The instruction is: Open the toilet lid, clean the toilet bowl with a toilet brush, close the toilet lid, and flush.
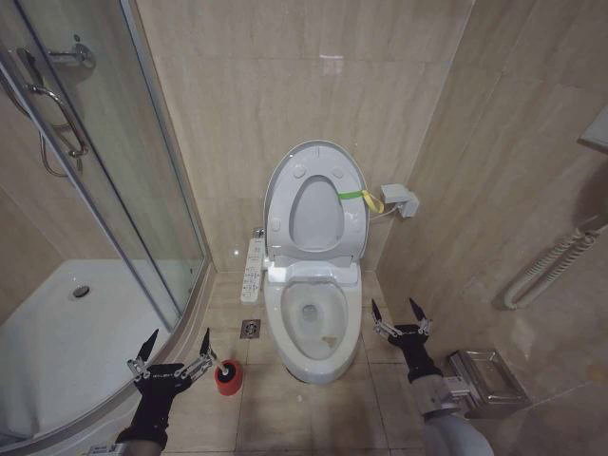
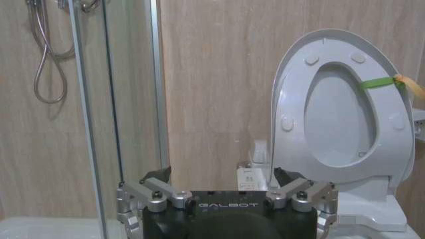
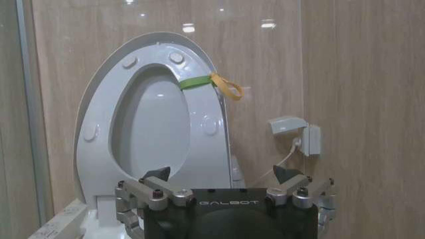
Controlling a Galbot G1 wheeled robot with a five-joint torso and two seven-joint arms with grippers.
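Note:
The toilet lid (image 1: 316, 157) stands upright against the back wall, with the seat ring raised in front of it and a yellow-green strap (image 1: 356, 196) on its edge. Below it the toilet bowl (image 1: 309, 359) lies uncovered. The toilet brush (image 1: 226, 368) sits in its round red holder (image 1: 229, 381) on the floor left of the bowl; its dark top and light handle show. My left gripper (image 1: 178, 347) hovers open just left of the holder. My right gripper (image 1: 394, 313) is open beside the bowl's right side. Both wrist views face the raised lid (image 2: 339, 114) (image 3: 149, 124) past open grippers (image 2: 222, 174) (image 3: 219, 172).
A white button panel (image 1: 253, 269) lies along the bowl's left side, and a floor drain (image 1: 250, 329) sits near it. The glass shower door (image 1: 142, 190) and white shower tray (image 1: 66, 332) take up the left. A metal box (image 1: 484, 380) stands at lower right, and a wall socket (image 1: 399, 199) hangs behind.

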